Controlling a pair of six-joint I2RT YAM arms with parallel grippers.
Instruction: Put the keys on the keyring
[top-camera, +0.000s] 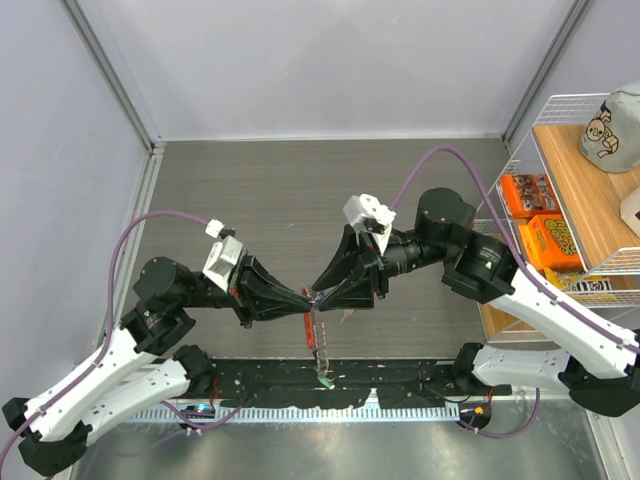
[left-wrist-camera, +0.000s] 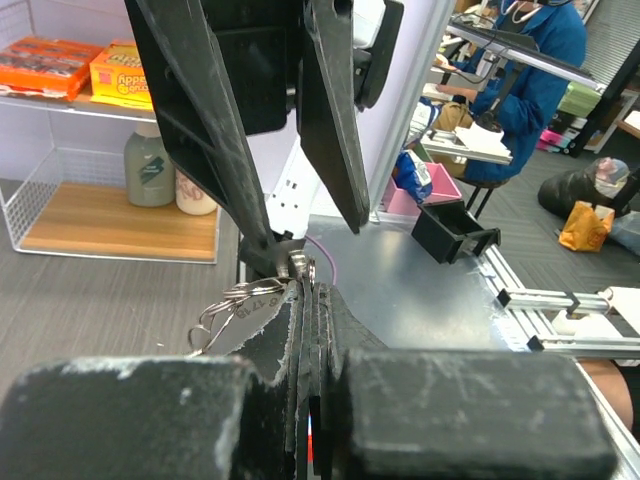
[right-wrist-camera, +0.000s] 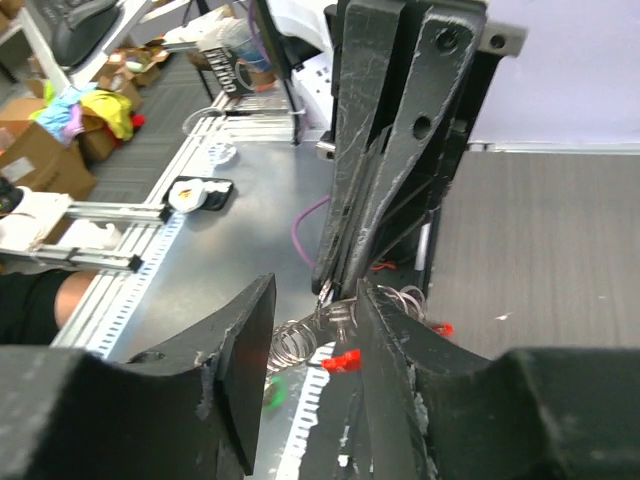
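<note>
keys (top-camera: 318, 338): bunch dangling below keyring, red tag (right-wrist-camera: 340, 362) higher, green tag (top-camera: 326, 382) at the low end, toward near edge
keyring (right-wrist-camera: 335, 306): mid-air at centre between both arms, off the worktop (top-camera: 250, 200)
left fingers (top-camera: 300, 297): clenched, pinching keyring at tips
right fingers (top-camera: 328, 287): released, spread either side of left tips, gripping nothing
shelf (top-camera: 590, 190): far right, orange boxes (top-camera: 530, 195) in wire rack alongside

Bright, even overhead light, soft faint shadows, blurry close foreground in both wrist views.
</note>
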